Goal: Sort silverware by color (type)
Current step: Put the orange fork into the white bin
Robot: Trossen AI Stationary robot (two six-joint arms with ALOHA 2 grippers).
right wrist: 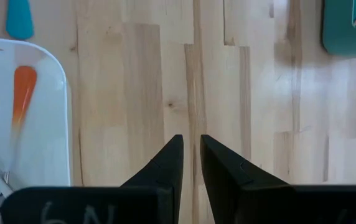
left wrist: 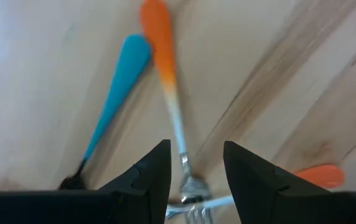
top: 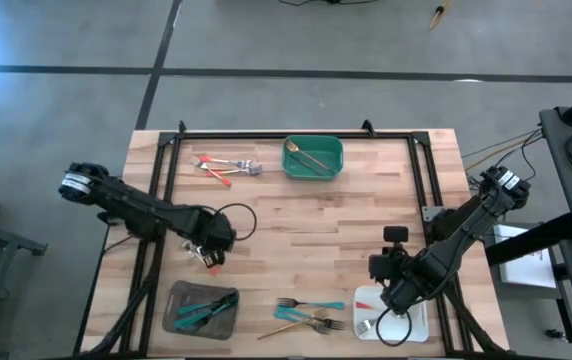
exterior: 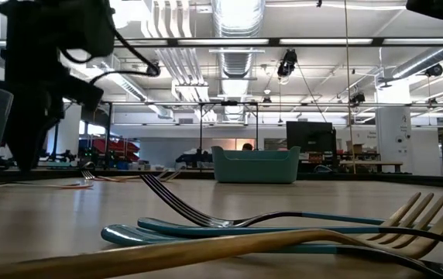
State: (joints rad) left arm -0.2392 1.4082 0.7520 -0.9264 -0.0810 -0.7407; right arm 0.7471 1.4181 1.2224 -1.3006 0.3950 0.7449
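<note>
Seen from above, the counter (top: pixel 296 215) carries silverware in several groups. Taking the green tray (top: pixel 313 158) at the far edge as landmark: gold pieces lie inside it; red-handled pieces (top: pixel 224 166) lie beside it. Nearer, the grey tray (top: pixel 202 308) holds teal pieces, loose forks (top: pixel 311 313) lie beside the white tray (top: pixel 393 312). The left end effector (top: pixel 209 252) hangs above loose silverware beyond the grey tray; the right end effector (top: pixel 394 292) hangs at the white tray.

Low view: teal and gold forks (exterior: pixel 299 229) lie in the foreground, the green tray behind.

Left wrist view: parted fingers (left wrist: pixel 153 177) straddle an orange-handled fork (left wrist: pixel 168 93), not clamped; a teal handle (left wrist: pixel 117 90) lies alongside.

Right wrist view: fingers (right wrist: pixel 165 165) nearly closed, empty; an orange handle (right wrist: pixel 21 93) lies in the white tray.
</note>
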